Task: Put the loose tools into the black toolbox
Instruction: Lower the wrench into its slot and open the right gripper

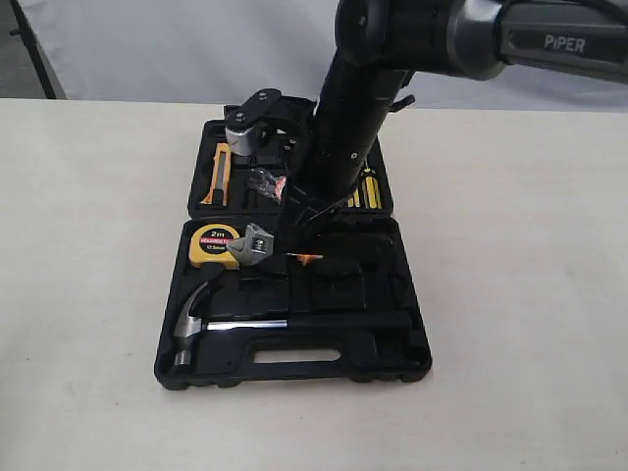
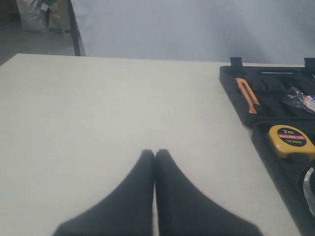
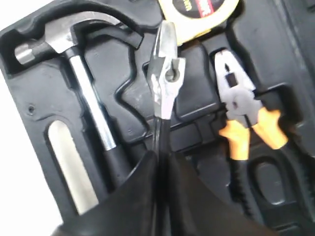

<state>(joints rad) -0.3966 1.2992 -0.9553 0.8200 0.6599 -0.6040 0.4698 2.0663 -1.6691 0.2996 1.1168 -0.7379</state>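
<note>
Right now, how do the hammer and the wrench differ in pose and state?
The hammer lies flat in the toolbox, untouched; the wrench is clamped in the right gripper. The hammer shows its broad side; the wrench stands on edge, its head by the tape measure. Both have silver heads and black handles.

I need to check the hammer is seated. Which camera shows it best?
Exterior view: the whole hammer lies in its toolbox recess. Right wrist view hides the handle's end; left wrist view misses it.
</note>
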